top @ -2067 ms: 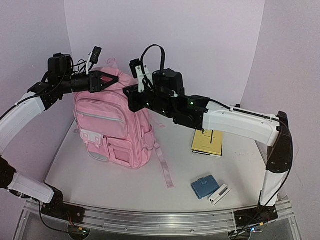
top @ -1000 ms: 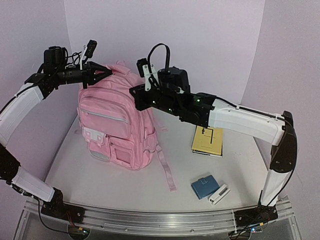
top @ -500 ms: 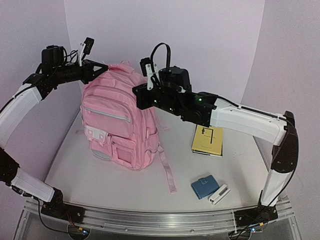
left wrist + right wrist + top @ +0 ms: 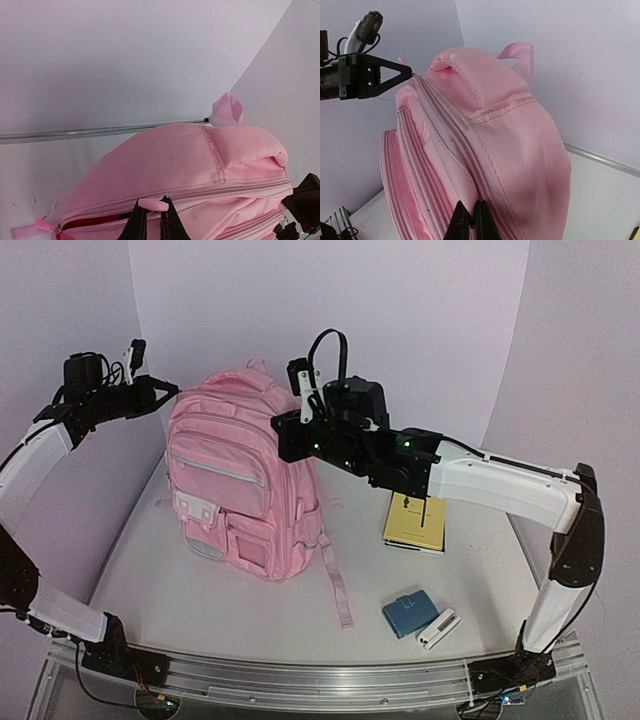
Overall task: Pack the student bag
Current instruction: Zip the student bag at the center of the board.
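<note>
The student bag is a large light-pink backpack standing upright at the table's left-middle. My left gripper is at its top left corner, shut on a pink zipper pull. In the left wrist view, the main zip gapes left of the pull and shows red lining. My right gripper is at the bag's upper right side. In the right wrist view its jaws are shut on the fabric beside a zip seam of the bag. The left gripper also shows there.
A yellow book lies flat right of the bag, partly under my right arm. A blue pouch and a small white object lie near the front right. A loose pink strap trails forward from the bag.
My left gripper has moved left and away from the bag's top, drawing the zipper pull with it. The bag has shifted slightly right and stands straighter. The right gripper keeps its hold.
</note>
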